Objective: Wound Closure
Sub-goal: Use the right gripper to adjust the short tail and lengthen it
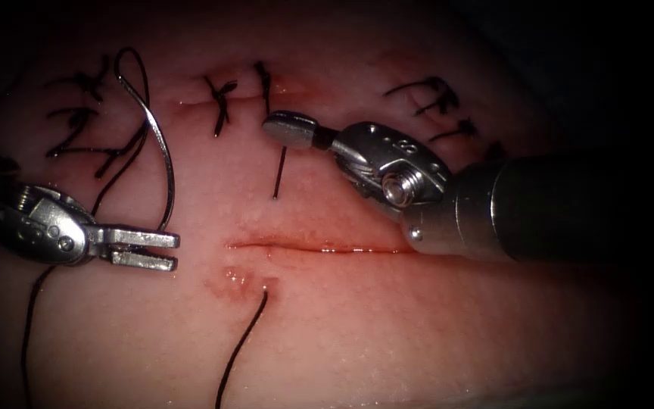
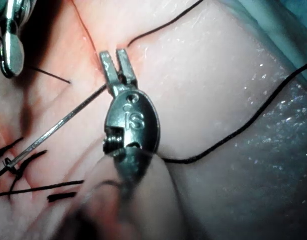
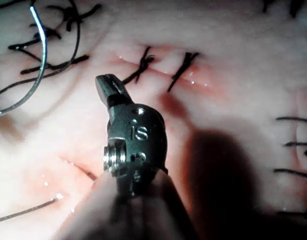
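Observation:
The cut (image 1: 319,247) runs across the tissue (image 1: 418,333), wet with red fluid. My left tool (image 1: 145,250) sits left of the cut, jaws slightly apart and holding the needle near its end. The curved needle (image 1: 162,167) is held in the left tool's jaws, not in the tissue. One end of the needle reaches the left tool's upper jaw; the thread (image 1: 119,170) leaves the other end. My right tool (image 1: 289,129) hovers above the cut, jaws shut on a short thread end (image 1: 278,176) that rises from the tissue. A second strand (image 1: 240,344) leaves the tissue below the cut. The thread passes behind the left tool (image 2: 117,59).
Two finished stitches (image 1: 222,102) close another cut, beyond this one, also seen in the right wrist view as stitches (image 3: 143,64). Cut ends of thread (image 1: 77,121) lie at the far left and more ends of thread (image 1: 437,98) at the far right. The right tool's shaft (image 1: 539,208) covers the cut's right end.

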Motion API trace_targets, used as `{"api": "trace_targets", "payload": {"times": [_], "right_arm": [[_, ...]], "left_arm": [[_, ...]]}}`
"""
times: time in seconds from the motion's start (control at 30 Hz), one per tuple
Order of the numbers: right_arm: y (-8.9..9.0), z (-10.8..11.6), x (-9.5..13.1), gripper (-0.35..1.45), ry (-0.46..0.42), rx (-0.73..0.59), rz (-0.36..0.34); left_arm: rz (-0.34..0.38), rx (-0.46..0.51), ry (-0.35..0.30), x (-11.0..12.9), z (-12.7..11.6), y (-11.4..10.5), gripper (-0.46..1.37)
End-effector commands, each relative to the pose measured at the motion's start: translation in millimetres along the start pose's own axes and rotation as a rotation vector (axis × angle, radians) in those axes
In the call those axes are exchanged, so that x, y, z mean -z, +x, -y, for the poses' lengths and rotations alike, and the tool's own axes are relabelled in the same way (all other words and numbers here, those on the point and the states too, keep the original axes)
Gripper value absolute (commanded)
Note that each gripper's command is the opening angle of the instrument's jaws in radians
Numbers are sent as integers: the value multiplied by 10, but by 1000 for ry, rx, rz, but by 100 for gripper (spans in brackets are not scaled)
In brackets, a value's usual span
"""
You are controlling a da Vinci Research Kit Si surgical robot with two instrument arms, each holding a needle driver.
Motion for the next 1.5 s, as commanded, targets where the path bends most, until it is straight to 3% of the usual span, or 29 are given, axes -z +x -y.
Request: {"api": "trace_targets", "payload": {"times": [0.03,0.33,0.47,0.5,0.53,0.57,0.63,0.67,0.77,1.23,1.37,1.4,1.43,1.5], "right_arm": [[1,0,0,-35,-1,-3,-5],[6,3,1,-35,-3,0,-3],[4,3,1,-35,35,62,-30],[1,4,0,49,35,77,-34],[1,4,0,49,35,77,-34],[-1,4,0,100,35,80,-41],[-5,4,-2,138,35,89,-99],[-5,4,-1,142,36,89,-129],[-6,2,3,124,42,85,-224],[-5,-10,38,94,115,185,-212],[-6,-12,50,72,137,272,-169],[-6,-13,53,62,154,299,-153],[-7,-13,57,40,177,326,-132],[-8,-13,60,26,194,340,-116]], "left_arm": [[0,0,-3,0,0,0,-35],[0,0,-3,0,0,0,-35],[0,0,-3,0,0,0,-35],[0,0,-3,0,0,0,-35],[0,0,-3,0,0,0,-35],[0,0,-3,0,0,0,-35],[0,0,-3,0,0,0,-35],[0,0,-3,0,0,0,-35],[0,0,-3,0,0,0,-35],[-1,3,-5,1,2,1,-35],[-3,4,-3,1,4,1,-35],[-3,5,-3,1,4,1,-35],[-3,5,-3,1,4,1,-35],[-3,5,-3,1,4,1,-35]]}}
